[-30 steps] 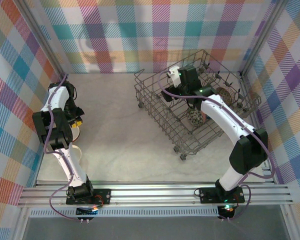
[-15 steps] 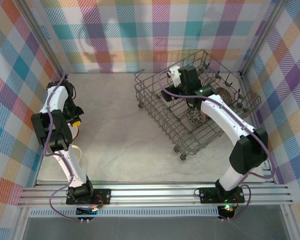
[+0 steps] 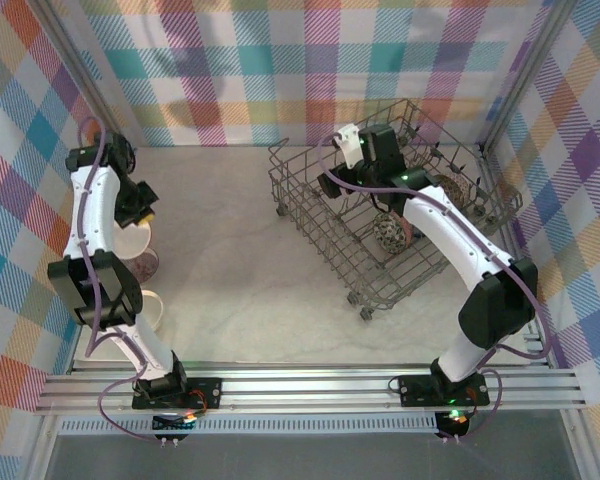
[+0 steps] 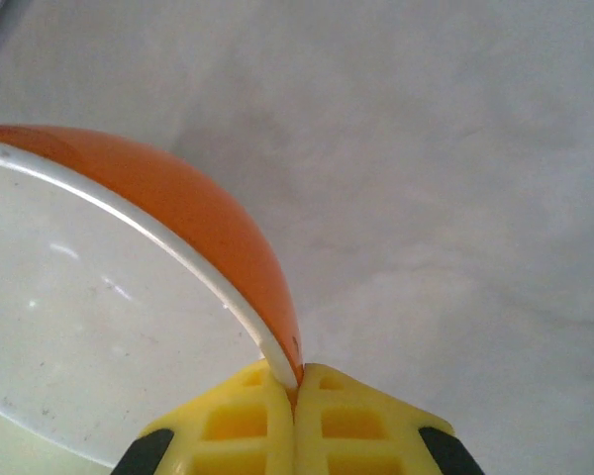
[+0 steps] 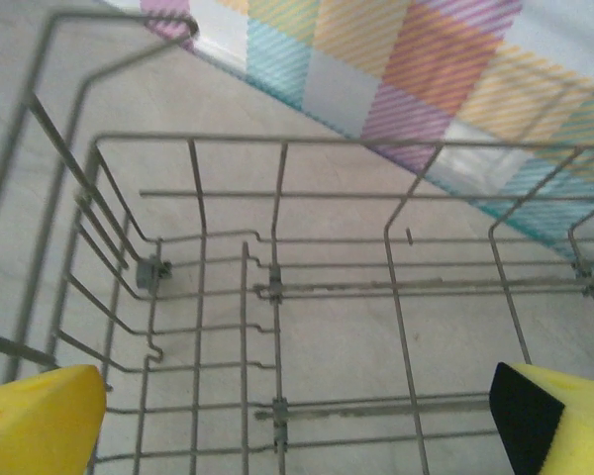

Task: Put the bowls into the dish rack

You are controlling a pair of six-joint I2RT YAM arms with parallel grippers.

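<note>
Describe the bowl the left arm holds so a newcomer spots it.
Go to the left edge of the table, beside the white bowls. There the left gripper pinches the rim of the orange bowl: orange outside, white inside, unlike its neighbours.
</note>
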